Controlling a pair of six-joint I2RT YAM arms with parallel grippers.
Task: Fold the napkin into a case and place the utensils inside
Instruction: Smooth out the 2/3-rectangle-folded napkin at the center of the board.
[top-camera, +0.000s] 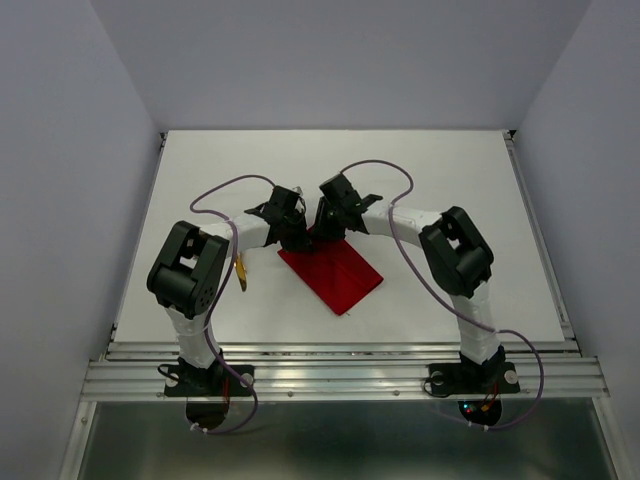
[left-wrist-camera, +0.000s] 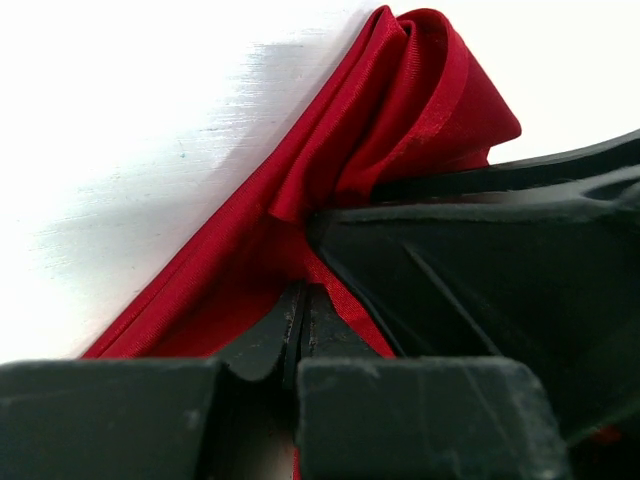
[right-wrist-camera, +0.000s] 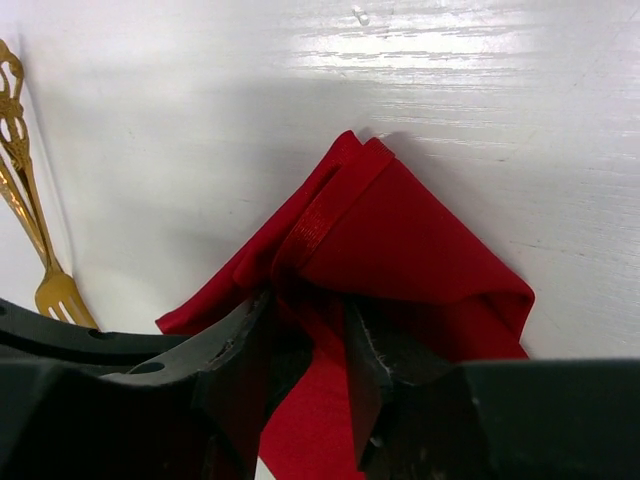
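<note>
While gripped at its twelve-o'clock corner, the bright red cloth napkin (top-camera: 335, 275) is seen folded mid-table.
Left gripper (left-wrist-camera: 298, 308) is pinched shut on a fold; right gripper (right-wrist-camera: 308, 325) is parted, cloth between its jaws.

Lab test cell: white table (top-camera: 200, 180), bare grey enclosure walls (top-camera: 60, 150), aluminium rail (top-camera: 340, 376) along near edge.

White table (top-camera: 450, 190), red napkin (top-camera: 335, 277) folded at its middle, metal fork (right-wrist-camera: 55, 292) lying apart to the left.
</note>
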